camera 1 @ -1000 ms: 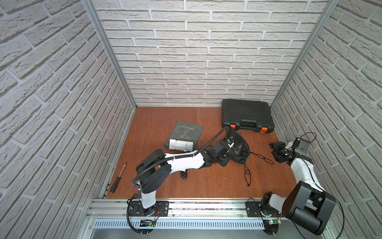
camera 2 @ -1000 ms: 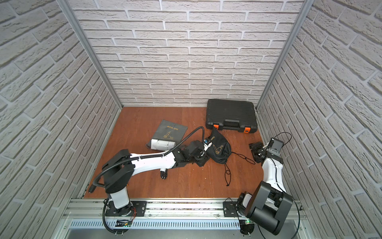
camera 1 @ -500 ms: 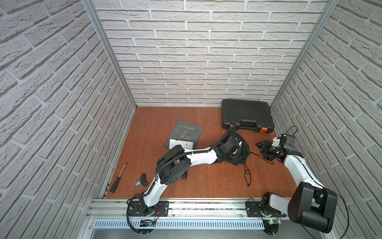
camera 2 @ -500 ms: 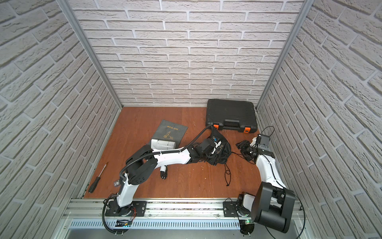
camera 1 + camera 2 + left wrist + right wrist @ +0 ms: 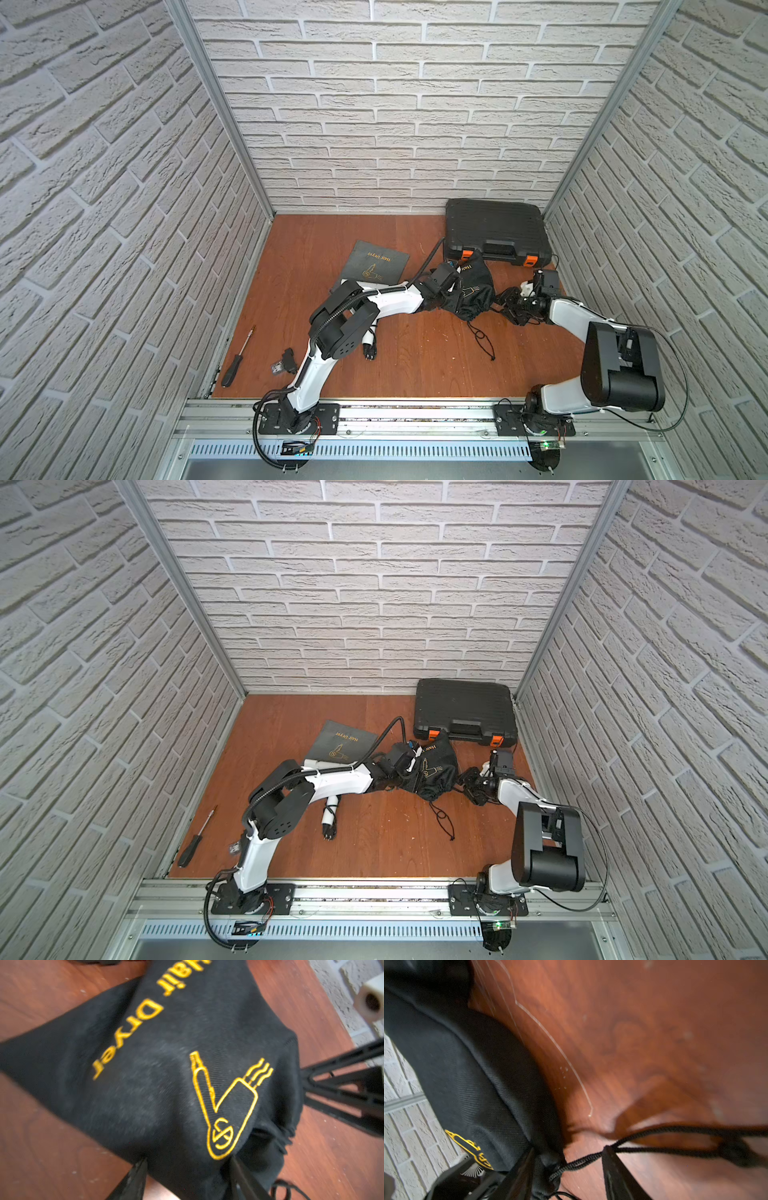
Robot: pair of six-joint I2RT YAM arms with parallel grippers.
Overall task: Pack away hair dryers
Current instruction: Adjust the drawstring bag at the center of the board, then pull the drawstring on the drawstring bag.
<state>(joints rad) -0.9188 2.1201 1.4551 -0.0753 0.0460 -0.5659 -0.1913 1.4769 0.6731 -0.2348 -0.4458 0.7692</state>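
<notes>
A bulging black drawstring bag printed "Hair Dryer" lies in front of the case. My left gripper is open, its fingers straddling the bag's bulge. My right gripper is open at the bag's gathered mouth, with the drawstring running loose between its fingers. The white hair dryer, cord wound round its handle, lies mostly hidden under my left arm. The dark hair dryer is hidden.
A flat grey bag lies left of the black one. The black hard case with orange latches stands shut in the back right corner. A screwdriver and a small black part lie at the front left. The drawstring's tail trails forward.
My right arm swung from the right wall in to the bag's mouth. My left arm came down at the bag, its elbow uncovering the screwdriver and the small part.
</notes>
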